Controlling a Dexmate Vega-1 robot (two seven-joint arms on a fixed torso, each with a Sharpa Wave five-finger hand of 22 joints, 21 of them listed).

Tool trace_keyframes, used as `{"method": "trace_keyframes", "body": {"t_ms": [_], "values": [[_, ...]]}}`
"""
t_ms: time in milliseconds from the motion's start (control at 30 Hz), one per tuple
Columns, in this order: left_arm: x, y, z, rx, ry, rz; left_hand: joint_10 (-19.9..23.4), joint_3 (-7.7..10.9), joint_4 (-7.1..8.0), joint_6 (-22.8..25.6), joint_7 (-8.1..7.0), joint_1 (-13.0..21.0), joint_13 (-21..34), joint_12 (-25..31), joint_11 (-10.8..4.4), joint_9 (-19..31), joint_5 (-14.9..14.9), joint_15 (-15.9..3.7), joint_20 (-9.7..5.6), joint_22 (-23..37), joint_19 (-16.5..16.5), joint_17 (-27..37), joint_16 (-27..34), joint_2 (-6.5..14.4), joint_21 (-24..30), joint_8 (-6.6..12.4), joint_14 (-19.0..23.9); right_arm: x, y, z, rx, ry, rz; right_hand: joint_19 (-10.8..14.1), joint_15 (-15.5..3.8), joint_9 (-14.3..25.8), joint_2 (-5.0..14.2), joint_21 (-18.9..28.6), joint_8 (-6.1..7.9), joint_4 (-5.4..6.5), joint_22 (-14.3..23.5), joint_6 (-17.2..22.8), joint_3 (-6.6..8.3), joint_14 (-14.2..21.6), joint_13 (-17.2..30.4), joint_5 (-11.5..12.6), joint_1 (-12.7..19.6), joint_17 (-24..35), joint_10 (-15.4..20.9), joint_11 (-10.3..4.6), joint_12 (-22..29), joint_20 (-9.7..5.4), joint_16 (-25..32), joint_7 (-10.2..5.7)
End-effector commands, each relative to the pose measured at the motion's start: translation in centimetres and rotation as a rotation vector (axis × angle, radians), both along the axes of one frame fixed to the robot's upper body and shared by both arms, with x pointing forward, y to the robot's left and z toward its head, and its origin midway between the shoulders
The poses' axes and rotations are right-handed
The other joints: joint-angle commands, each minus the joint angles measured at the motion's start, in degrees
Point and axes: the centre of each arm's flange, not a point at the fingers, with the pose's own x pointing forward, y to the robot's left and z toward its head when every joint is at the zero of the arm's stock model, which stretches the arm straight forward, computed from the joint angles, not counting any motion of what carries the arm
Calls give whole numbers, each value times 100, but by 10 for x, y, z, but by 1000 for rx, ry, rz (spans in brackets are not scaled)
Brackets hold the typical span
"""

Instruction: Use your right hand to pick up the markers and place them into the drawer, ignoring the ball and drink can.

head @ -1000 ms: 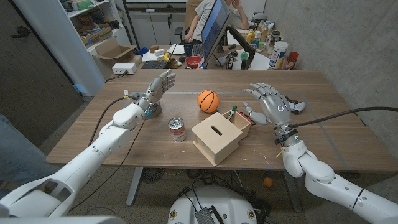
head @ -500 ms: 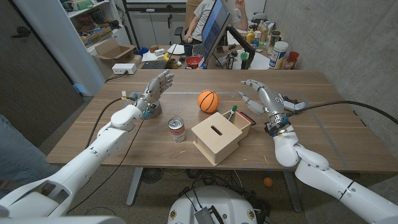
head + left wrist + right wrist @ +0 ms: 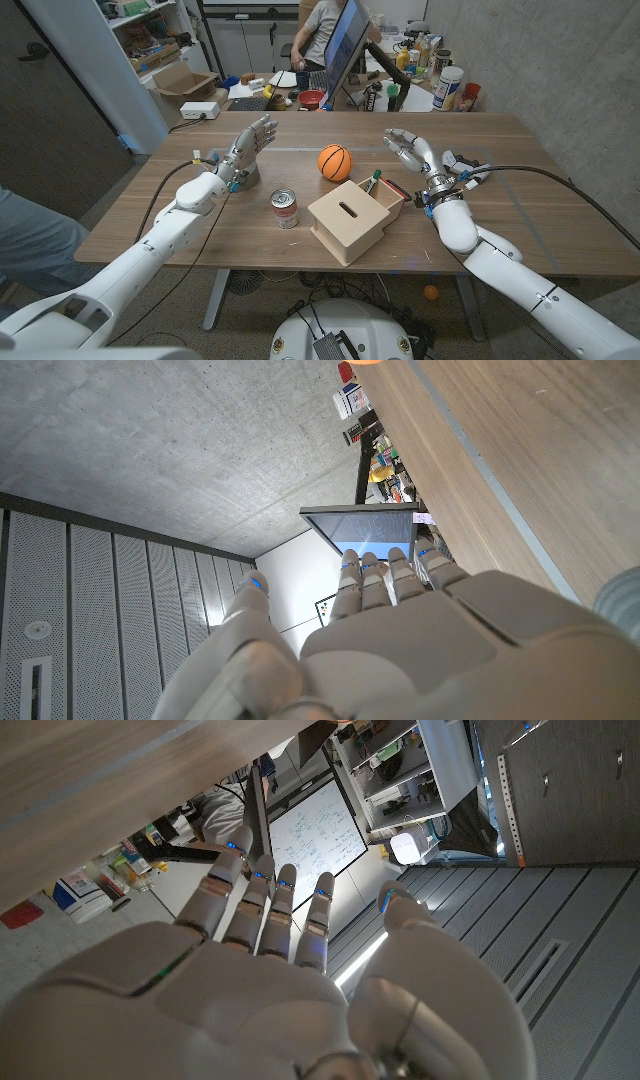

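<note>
A light wooden box (image 3: 345, 220) stands mid-table with its small drawer (image 3: 392, 197) pulled out on the side toward my right arm. A green-capped marker (image 3: 375, 181) sticks up in that drawer. More markers (image 3: 468, 166) lie on the table just beyond my right wrist, partly hidden by it. My right hand (image 3: 411, 150) hovers behind the drawer, fingers spread, nothing in it; its straight fingers (image 3: 262, 910) are bare. My left hand (image 3: 251, 141) is raised at the far left of the table, fingers out, holding nothing; its fingers (image 3: 385, 575) are bare as well.
An orange ball (image 3: 335, 162) sits behind the box and a drink can (image 3: 285, 208) stands left of it. At the table's (image 3: 540, 205) far edge are a monitor (image 3: 347, 45), bottles (image 3: 447, 88) and clutter, with a person (image 3: 322, 25) seated behind.
My right hand has drawn back from beside the drawer toward the table's far side and turned, with the forearm swinging in closer. The left hand, box, ball and can have stayed put.
</note>
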Motion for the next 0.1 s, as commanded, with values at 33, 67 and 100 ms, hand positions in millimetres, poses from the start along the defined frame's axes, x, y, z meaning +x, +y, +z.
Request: {"method": "trace_keyframes", "body": {"t_ms": [33,67,100], "values": [[-8,4,-6,3,-3,-6,-31,52,8,18,17,20,18,6,-2,17,32,24,12,17,-69,25,-11,-13,-5,27,-54,-1,12,-3,102,80,102,21,69,13,50,-7,-29,10,29,-31,-7,5,12,-21,-40,18,-5,60,-19,13,42,-14],[-9,5,-6,3,-4,-4,-28,52,8,18,18,20,18,7,1,17,32,27,12,17,-71,25,-10,-13,-5,27,-55,-1,13,-3,99,79,103,20,73,13,58,-9,-33,11,29,-38,-8,9,11,-23,-42,19,-11,57,-22,14,44,-13],[-9,6,-6,4,-4,-1,-28,52,8,17,20,20,18,7,-1,17,32,27,12,17,-75,25,-10,-12,-6,27,-55,0,14,-3,103,80,103,21,79,13,64,-9,-35,12,29,-41,-8,13,11,-24,-44,19,-15,58,-23,13,47,-8]]}}
